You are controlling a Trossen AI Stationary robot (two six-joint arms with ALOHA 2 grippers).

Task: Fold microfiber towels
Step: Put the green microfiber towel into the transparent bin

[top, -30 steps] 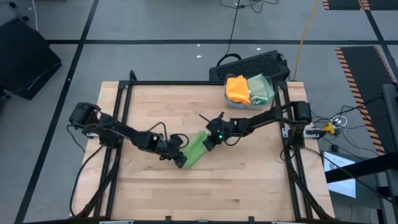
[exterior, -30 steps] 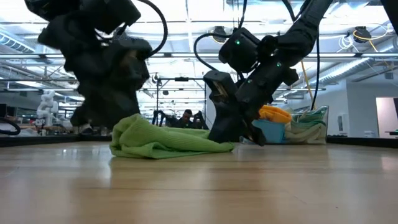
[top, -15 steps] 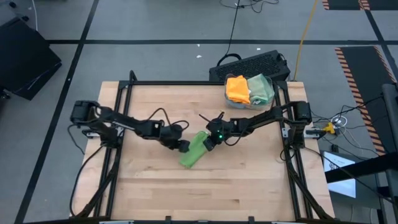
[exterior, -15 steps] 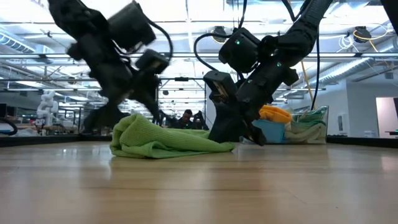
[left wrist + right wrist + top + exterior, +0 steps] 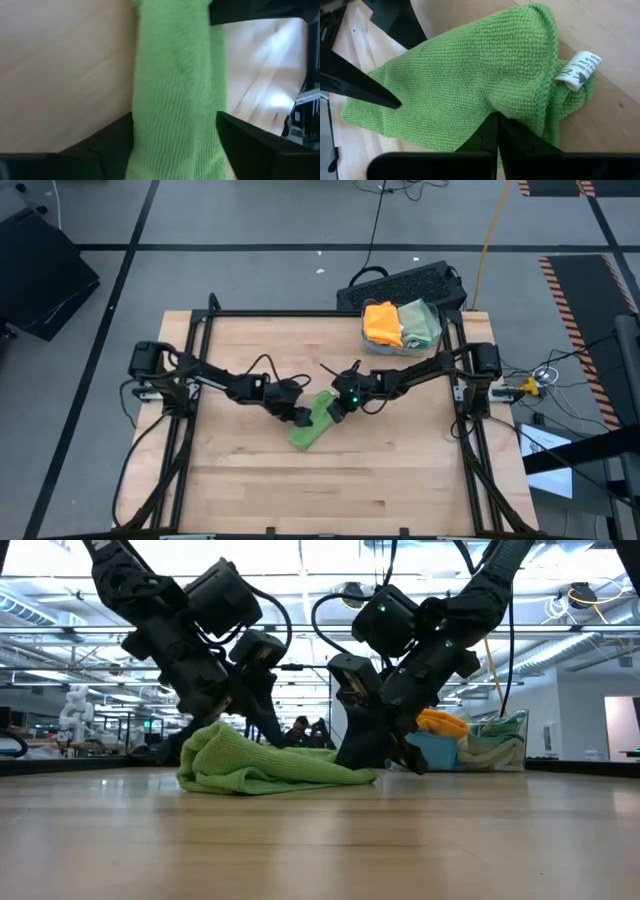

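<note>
Lime green towel (image 5: 314,421) lies folded into a narrow strip near the middle of the wooden table (image 5: 240,480), running diagonally in the high view; in the low view it sits as a low bunched mound (image 5: 262,765). Versus a second ago: the left gripper (image 5: 298,416) was down at the towel's lower end, with the left arm stretched low across the table. It has since moved up along the towel's left edge, and the arm now sits higher and more drawn in. Its jaws have spread over that second; the left wrist view shows the two dark fingers (image 5: 95,145) standing wide on either side of the green strip (image 5: 175,90), not pinching it, so nothing is held. The towel's lower end now shows uncovered; the towel itself has barely shifted. The right gripper (image 5: 336,409) hasn't moved: it stays at the towel's upper end, fingers fully closed to a single point (image 5: 496,131) pressed on the cloth. Whether fabric is actually caught between the tips can't be told. A white tag (image 5: 579,71) pokes out at the fold beside them. The orange towel (image 5: 382,322) and sage green towel (image 5: 420,323) sit unchanged, piled at the table's far right corner.
</note>
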